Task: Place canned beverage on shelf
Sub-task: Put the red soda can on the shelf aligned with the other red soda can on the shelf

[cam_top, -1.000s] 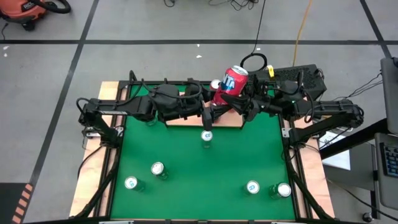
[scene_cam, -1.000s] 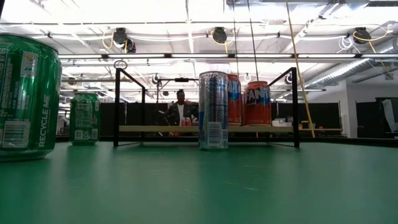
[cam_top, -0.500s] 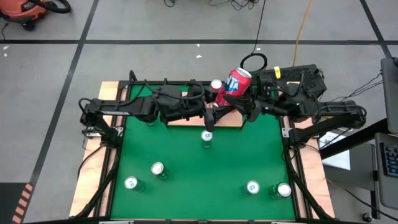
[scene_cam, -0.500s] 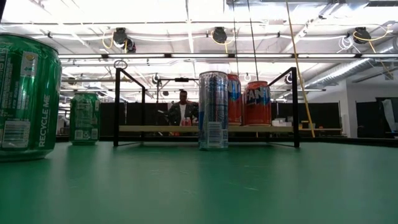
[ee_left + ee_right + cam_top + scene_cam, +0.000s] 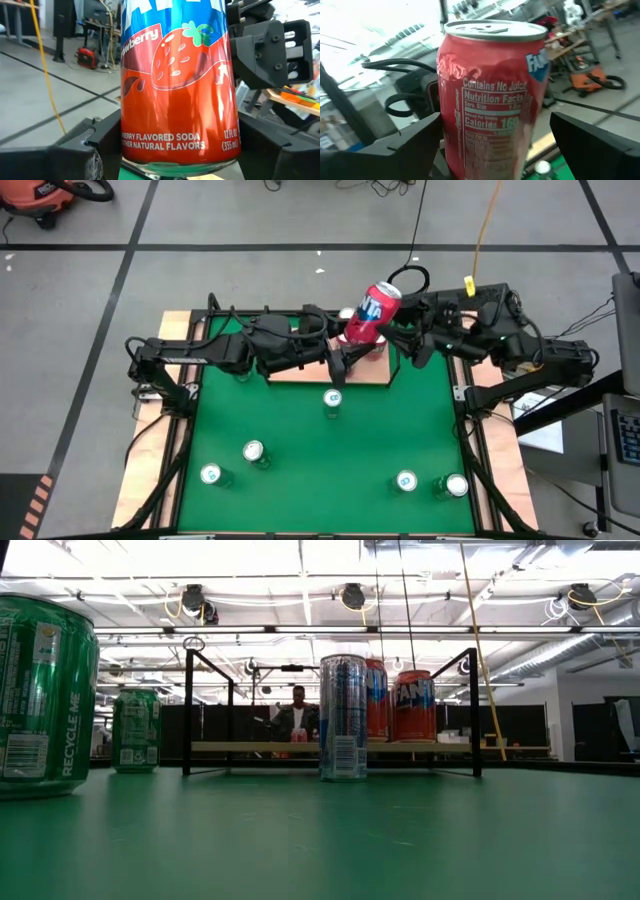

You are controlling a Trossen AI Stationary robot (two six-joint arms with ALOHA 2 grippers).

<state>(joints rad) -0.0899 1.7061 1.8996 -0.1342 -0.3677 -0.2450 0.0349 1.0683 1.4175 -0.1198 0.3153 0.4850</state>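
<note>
A red strawberry soda can [image 5: 373, 310] stands in the air over the table's far middle, above the light-wood shelf [image 5: 300, 372] with its black rail. My left gripper [image 5: 352, 348] reaches in from the left and is shut on the can [image 5: 175, 100]. My right gripper [image 5: 398, 340] is open on the can's right side. In the right wrist view its fingers flank the can [image 5: 490, 100] with a gap on the right side only and touch nothing. Neither gripper nor this can shows in the low view. My left gripper pinches the can's lower wall [image 5: 131, 142] between its two fingers, one on each side. The fingers come level from the table's left. The can is about upright and lifted clear, its base free above the green table and the pale board.
On the shelf [image 5: 260, 747] stand a red-and-blue can [image 5: 378, 700] and an orange can [image 5: 413, 705]. A tall silver can [image 5: 343, 717] stands on the table before it. Several green cans [image 5: 253, 451] [image 5: 405, 480] stand on the near half. A person [image 5: 298, 715] stands beyond the table.
My right gripper has let go of the can and drawn back toward the table's right edge, rising a little. The can stays in my left gripper, in about the same place.
</note>
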